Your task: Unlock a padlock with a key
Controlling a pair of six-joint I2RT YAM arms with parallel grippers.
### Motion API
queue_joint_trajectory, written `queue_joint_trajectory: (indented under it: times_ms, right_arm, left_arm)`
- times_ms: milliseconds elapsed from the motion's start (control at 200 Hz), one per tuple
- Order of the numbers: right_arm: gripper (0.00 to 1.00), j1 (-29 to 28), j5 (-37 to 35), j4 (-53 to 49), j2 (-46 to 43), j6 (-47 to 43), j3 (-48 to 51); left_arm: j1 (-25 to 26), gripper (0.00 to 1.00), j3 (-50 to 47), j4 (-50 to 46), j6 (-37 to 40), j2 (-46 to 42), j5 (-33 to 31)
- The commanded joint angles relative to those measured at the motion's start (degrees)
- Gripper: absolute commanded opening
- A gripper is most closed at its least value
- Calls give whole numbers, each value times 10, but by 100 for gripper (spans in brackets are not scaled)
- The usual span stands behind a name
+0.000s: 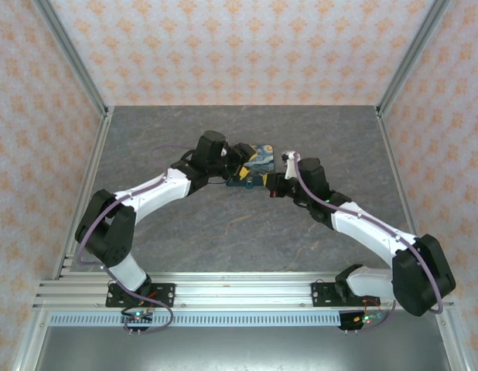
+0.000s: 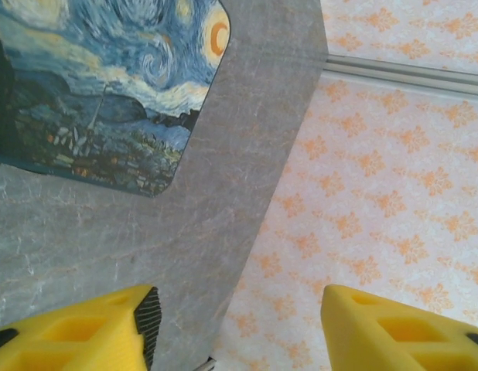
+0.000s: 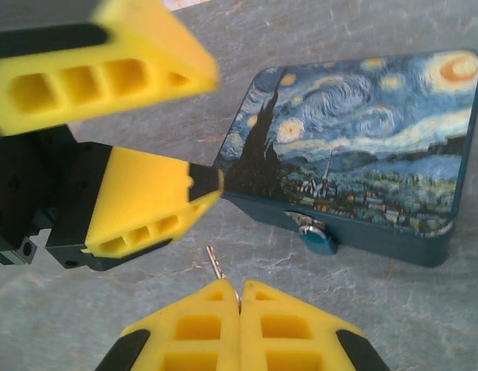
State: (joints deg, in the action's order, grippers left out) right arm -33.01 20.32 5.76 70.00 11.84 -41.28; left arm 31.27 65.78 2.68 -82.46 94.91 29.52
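The thin pale key (image 3: pixel 214 263) sticks out from between the fingertips of my right gripper (image 3: pixel 240 297), which is shut on it. Its blade points up and left over the grey table. A small blue padlock (image 3: pixel 316 239) with a silver shackle hangs on the front wall of the starry-night tin (image 3: pixel 363 147). My left gripper (image 3: pixel 214 127) is open high above the left part of the tin. In the left wrist view the left gripper (image 2: pixel 235 325) is open, with the tin (image 2: pixel 107 85) beyond it. From above, both grippers (image 1: pixel 240 157) (image 1: pixel 278 182) overlap the tin (image 1: pixel 258 166).
The grey table (image 1: pixel 223 224) is walled by patterned panels (image 1: pixel 247 46) at the back and sides. An aluminium rail (image 1: pixel 239 294) with both arm bases runs along the near edge.
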Motion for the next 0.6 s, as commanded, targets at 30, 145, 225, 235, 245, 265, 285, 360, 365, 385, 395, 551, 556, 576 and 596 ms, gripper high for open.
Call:
queue_joint_trajectory:
  times_ms: [30, 145, 225, 235, 245, 265, 285, 360, 365, 385, 395, 551, 556, 576, 596]
  right_arm:
    - [0, -36, -128, -33, -7, -103, -27]
    - [0, -54, -153, -32, 0, -126, -38]
    - [0, -56, -156, -29, 5, -130, -42]
    - [0, -57, -155, -29, 6, -130, -43]
    - [0, -57, -155, -29, 7, -130, -43]
    - [0, -57, -154, -28, 8, -130, -44]
    - [0, -57, -154, -27, 8, -130, -45]
    - [0, -58, -154, -26, 11, -131, -46]
    - [0, -58, -153, -25, 11, -131, -46]
    - [0, -58, -154, -26, 13, -131, -46]
    - [0, -58, -154, -25, 13, -131, -47]
    - [0, -59, -153, -25, 18, -132, -48]
    - [0, -59, -152, -25, 18, -133, -48]
    - [0, -59, -153, -24, 19, -134, -49]
    - [0, -59, -154, -24, 20, -134, -48]
  left_arm:
    - [11, 54, 24, -35, -37, 18, 7]
    - [19, 51, 27, -36, -41, 26, 5]
    - [25, 49, 27, -31, -45, 33, 5]
    - [26, 48, 27, -30, -46, 33, 5]
    - [26, 48, 26, -29, -47, 35, 5]
    - [27, 47, 27, -27, -48, 36, 5]
    - [29, 46, 27, -27, -48, 38, 5]
    - [33, 44, 30, -26, -50, 41, 4]
    - [33, 44, 30, -26, -50, 42, 4]
    - [33, 43, 30, -25, -51, 43, 4]
    - [33, 43, 31, -24, -51, 43, 4]
    - [37, 40, 40, -26, -52, 48, 3]
    - [37, 40, 40, -26, -52, 48, 3]
    - [37, 39, 40, -26, -52, 48, 3]
    - [38, 38, 40, -26, -53, 49, 3]
